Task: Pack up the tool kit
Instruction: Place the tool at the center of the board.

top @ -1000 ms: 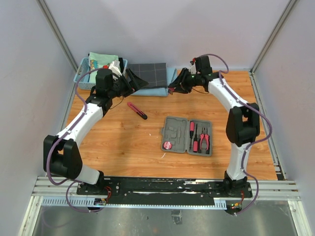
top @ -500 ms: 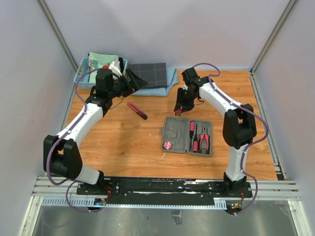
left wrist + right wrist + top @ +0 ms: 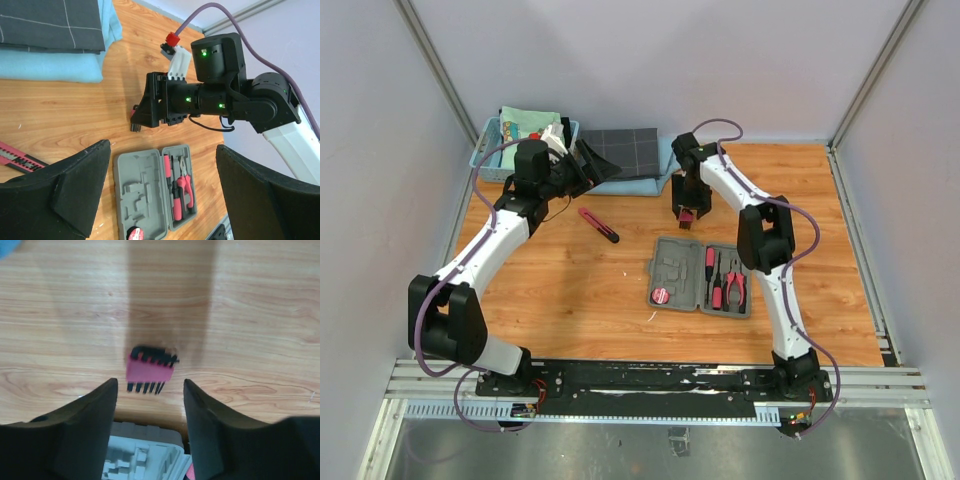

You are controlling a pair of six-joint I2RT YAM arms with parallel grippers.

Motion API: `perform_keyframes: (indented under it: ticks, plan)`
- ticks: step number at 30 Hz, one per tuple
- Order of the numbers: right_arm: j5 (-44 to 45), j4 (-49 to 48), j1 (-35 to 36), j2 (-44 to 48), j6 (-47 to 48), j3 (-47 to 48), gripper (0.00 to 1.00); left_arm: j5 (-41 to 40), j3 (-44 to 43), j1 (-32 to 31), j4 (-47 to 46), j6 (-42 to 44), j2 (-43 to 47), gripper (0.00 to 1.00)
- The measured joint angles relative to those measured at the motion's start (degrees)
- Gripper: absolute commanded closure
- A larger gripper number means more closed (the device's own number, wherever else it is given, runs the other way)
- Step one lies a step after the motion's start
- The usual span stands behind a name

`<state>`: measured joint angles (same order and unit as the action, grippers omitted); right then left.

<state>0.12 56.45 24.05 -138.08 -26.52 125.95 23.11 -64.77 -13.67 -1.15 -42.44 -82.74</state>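
Note:
The grey tool kit case lies open on the wooden table, with pink-and-black pliers and screwdrivers in its right half and a round tape in its left half. My right gripper hangs just beyond the case's far edge, its jaws apart. Past its fingertips a pink holder of black hex keys shows blurred and free, just above or on the wood. A pink knife lies left of the case. My left gripper is open and empty, high at the back left. In the left wrist view the case sits between its fingers.
A light blue basket stands at the back left corner. A dark checked folded cloth rests on a light blue pad at the back middle. Metal frame posts and grey walls close in the table.
My right arm swung from the back right down to the case's far edge with the pink key holder. Its jaws have widened and the holder is now loose. The left arm stayed still.

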Motion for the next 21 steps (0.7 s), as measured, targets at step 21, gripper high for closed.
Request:
perform_keyframes:
  ticks: [21]
  plan:
    - [-6.5,-8.6,-4.3,9.2,-1.9,-7.1,0.02,0.1,0.0,0.0,0.0,0.0,0.0,0.10]
